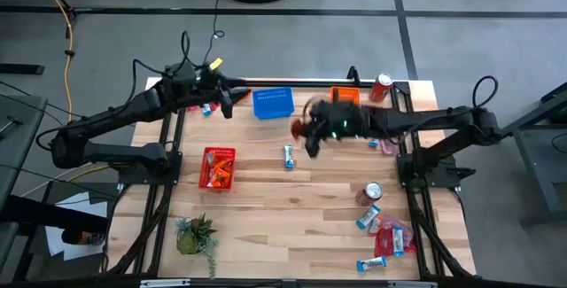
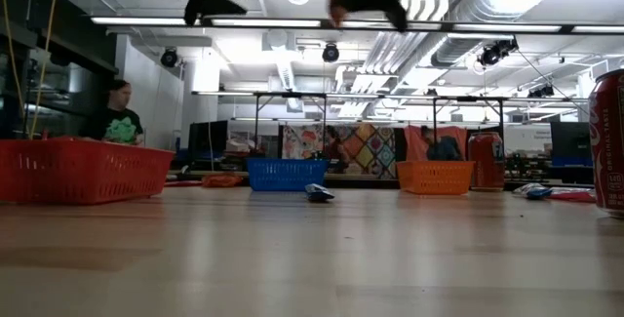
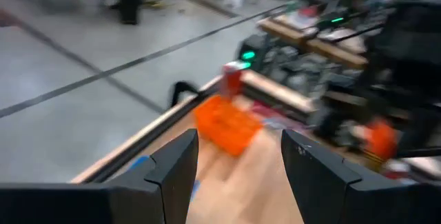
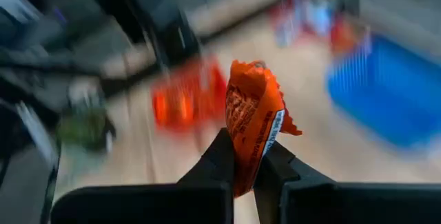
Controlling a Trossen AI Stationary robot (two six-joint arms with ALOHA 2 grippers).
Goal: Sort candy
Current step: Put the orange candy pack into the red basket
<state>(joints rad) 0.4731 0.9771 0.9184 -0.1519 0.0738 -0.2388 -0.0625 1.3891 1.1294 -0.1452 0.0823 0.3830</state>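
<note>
At the table's near right corner lies a heap of blue-and-white and red candy beside a red soda can. Toward the near left sit a small plant and the red basket; one blue-and-white bar lies mid-table. Above the middle, the right gripper hangs with its jaws pressed onto an orange candy packet, lifted clear of the wood. By the far edge stand the blue basket and orange basket; the left gripper hovers near the far left corner, jaws spread, holding nothing
</note>
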